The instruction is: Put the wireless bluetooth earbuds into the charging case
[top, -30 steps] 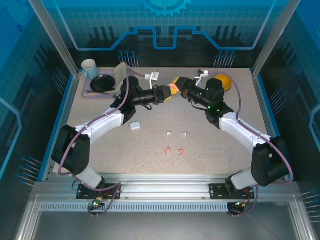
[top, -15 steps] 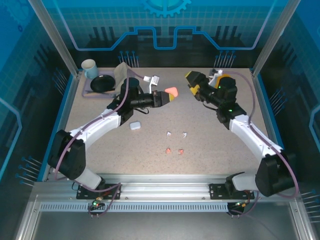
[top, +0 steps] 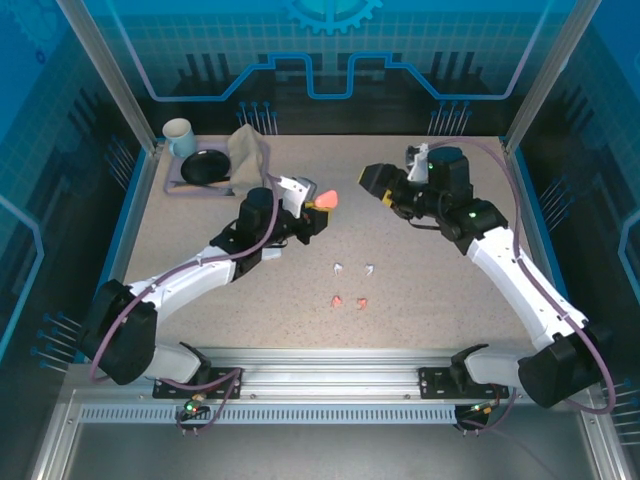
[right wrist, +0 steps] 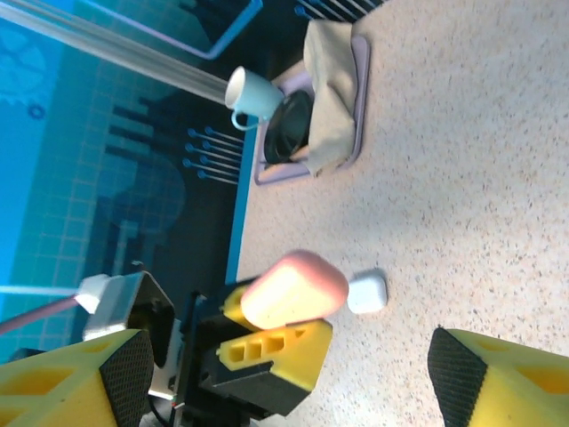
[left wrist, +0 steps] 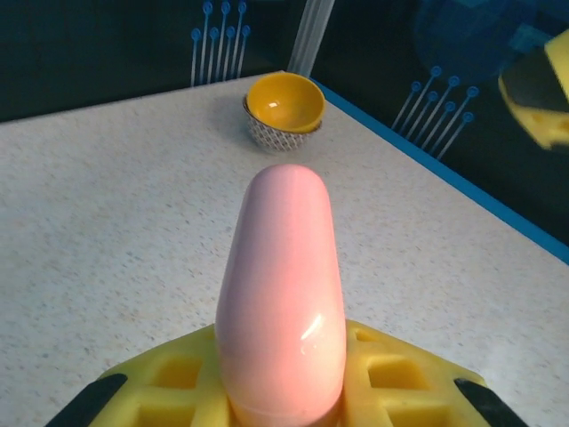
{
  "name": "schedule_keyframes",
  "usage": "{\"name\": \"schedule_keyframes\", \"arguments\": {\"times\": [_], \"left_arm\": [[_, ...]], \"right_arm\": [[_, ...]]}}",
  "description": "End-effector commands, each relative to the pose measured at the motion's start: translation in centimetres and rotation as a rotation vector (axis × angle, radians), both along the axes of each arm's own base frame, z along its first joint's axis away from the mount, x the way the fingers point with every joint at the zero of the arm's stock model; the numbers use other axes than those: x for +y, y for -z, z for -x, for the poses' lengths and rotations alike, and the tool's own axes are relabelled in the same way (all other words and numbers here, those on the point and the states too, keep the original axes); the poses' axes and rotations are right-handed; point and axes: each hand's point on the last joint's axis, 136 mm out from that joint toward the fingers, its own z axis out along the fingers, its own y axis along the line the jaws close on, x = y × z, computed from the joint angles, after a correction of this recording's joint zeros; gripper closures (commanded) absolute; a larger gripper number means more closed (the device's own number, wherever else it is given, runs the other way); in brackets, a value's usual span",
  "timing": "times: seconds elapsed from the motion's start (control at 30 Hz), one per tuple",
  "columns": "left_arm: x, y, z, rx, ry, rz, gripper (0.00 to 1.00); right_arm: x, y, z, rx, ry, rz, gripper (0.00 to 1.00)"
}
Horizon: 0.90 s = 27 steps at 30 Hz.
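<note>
Top view: pink case (top: 327,201) now clamped by left gripper (top: 318,203) alone. Right gripper (top: 378,185) let go, jaws spread wide, withdrawn to 3 o'clock, well apart. White earbuds (top: 340,268) and pink earbuds (top: 338,300) left on table, 6 o'clock of case. Handover judged complete.
Left wrist: case pinched between yellow pads (left wrist: 178,382), lid shut.
Right wrist: fingers (right wrist: 498,382) empty. White case (right wrist: 366,292) lying at 3 o'clock of pink case.

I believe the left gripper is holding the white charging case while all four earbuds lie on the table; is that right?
Not quite: the left gripper holds the pink charging case, not the white one, as the left wrist view shows. The white case lies on the table, seen in the right wrist view. All four earbuds do lie on the table.
</note>
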Motion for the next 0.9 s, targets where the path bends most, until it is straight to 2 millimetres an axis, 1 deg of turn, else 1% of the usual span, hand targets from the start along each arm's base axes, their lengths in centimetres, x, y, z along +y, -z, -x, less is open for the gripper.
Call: {"name": "schedule_keyframes", "arguments": {"times": [0.0, 0.1, 0.2, 0.5, 0.73, 0.87], "left_arm": [[0.0, -3.0, -0.7, -0.207, -0.052, -0.047, 1.0], [-0.2, -3.2, -0.6, -0.24, -0.065, -0.067, 1.0], [-0.4, -3.5, -0.3, -0.272, -0.062, -0.067, 1.0], [-1.2, -3.9, 0.4, -0.299, -0.043, -0.071, 1.0], [-1.6, -4.1, 0.8, -0.3, -0.032, -0.061, 1.0], [-2.2, -3.5, 1.2, -0.291, -0.007, -0.066, 1.0]], "right_arm": [[1.3, 2.3, 1.0, 0.05, -0.043, 0.077, 0.16], [2.3, 3.3, 1.3, 0.066, -0.061, 0.106, 0.17], [2.9, 4.1, 1.3, 0.081, -0.065, 0.119, 0.17], [3.4, 5.5, 0.6, 0.108, -0.052, 0.129, 0.17], [3.8, 5.5, -0.2, 0.106, -0.044, 0.127, 0.18], [4.2, 4.5, -0.8, 0.087, -0.042, 0.111, 0.18]]}}
